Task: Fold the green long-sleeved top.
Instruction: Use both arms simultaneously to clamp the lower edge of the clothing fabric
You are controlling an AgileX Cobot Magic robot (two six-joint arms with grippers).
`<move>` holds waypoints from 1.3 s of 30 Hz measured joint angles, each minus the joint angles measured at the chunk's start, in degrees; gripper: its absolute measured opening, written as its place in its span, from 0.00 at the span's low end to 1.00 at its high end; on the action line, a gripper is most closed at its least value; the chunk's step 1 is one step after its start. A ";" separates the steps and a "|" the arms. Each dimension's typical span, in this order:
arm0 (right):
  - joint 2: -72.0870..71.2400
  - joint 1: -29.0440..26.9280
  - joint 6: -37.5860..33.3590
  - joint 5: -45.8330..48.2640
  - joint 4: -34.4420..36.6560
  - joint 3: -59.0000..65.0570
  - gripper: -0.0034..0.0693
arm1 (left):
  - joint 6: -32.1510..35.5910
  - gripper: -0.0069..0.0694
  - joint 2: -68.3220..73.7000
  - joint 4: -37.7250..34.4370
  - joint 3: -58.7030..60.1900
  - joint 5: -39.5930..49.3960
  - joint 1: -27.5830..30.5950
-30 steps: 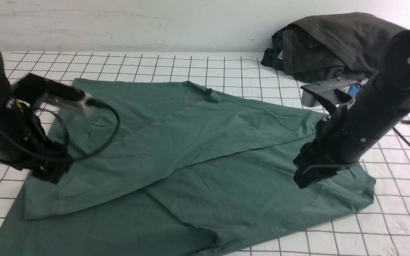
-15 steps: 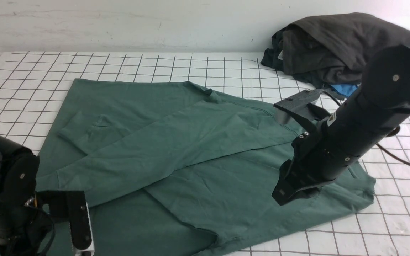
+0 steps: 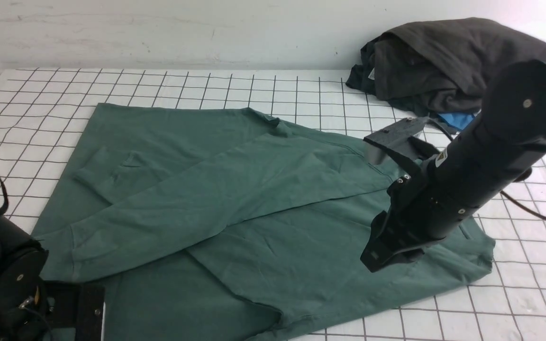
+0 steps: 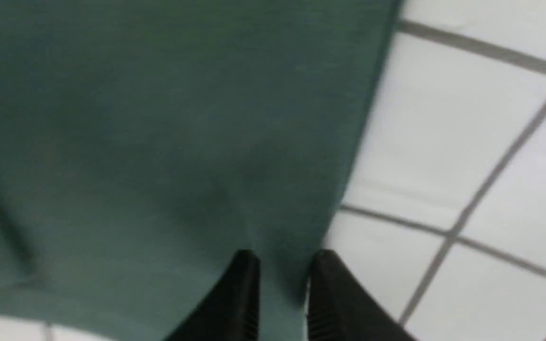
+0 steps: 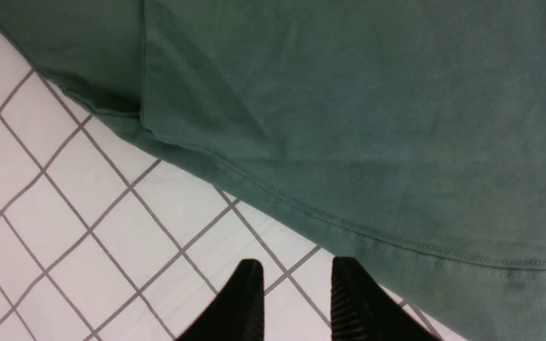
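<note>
The green long-sleeved top (image 3: 254,203) is lying flat across the gridded bench (image 3: 40,90), one sleeve crossing its body diagonally. At the near left corner, the left claw (image 4: 282,260) is sitting at the shirt's edge, jaws a narrow gap apart with green cloth showing between them; whether it is pinching cannot be told. The right claw (image 5: 296,267) is hovering released just off a stitched edge, grasping nothing. Dark garments (image 3: 443,57) are sitting heaped far right.

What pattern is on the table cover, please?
Table cover: white with dark grid lines; front view.
</note>
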 joint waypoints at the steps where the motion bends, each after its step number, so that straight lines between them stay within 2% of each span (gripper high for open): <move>1: -0.28 0.00 -0.05 -0.18 0.00 0.00 0.32 | -0.08 0.17 -1.57 0.02 0.05 -0.75 0.00; 2: -0.59 0.00 -0.05 -0.42 0.00 0.00 0.32 | -0.62 0.13 -3.39 0.02 0.05 -1.62 0.00; 7: -1.35 0.00 -0.28 -0.80 0.00 0.00 0.32 | -4.67 0.08 -6.72 0.02 0.05 -4.58 0.00; 12: -1.35 0.00 -0.28 -0.75 0.00 0.00 0.32 | -8.35 0.08 -6.74 0.02 0.18 -4.77 0.00; 17: -1.35 0.00 -0.42 -0.75 0.00 0.00 0.32 | -8.60 0.08 -6.27 -0.03 2.04 -5.18 0.00; 21: -1.35 0.00 -0.61 -0.75 0.00 0.04 0.32 | -8.35 0.12 -5.42 -0.47 4.98 -7.66 0.00; 27: -1.35 0.00 -0.89 -0.70 0.32 0.04 0.32 | -8.35 0.47 -5.42 -0.29 6.35 -10.07 0.00; 29: -1.35 0.00 -1.00 -0.70 0.61 0.04 0.32 | -8.35 0.56 -5.10 0.42 6.37 -10.08 0.00; 31: -1.35 0.00 -1.25 -0.70 0.95 0.04 0.32 | -8.35 0.59 -4.16 1.53 6.37 -10.16 0.00; 33: -1.35 0.00 -1.32 -0.70 1.12 0.04 0.32 | -8.35 0.59 -3.57 2.22 6.31 -10.16 0.00; 37: -1.35 0.00 -2.38 -0.70 1.66 0.04 0.32 | -8.35 0.40 -1.86 4.93 5.68 -9.89 0.00; 38: -1.35 0.00 -2.45 -0.70 1.66 0.04 0.32 | -8.35 0.39 -1.86 5.03 5.68 -9.89 0.00; 39: -1.35 0.00 -2.60 -0.70 1.71 0.04 0.32 | -8.35 0.31 -1.90 5.36 5.74 -9.89 0.00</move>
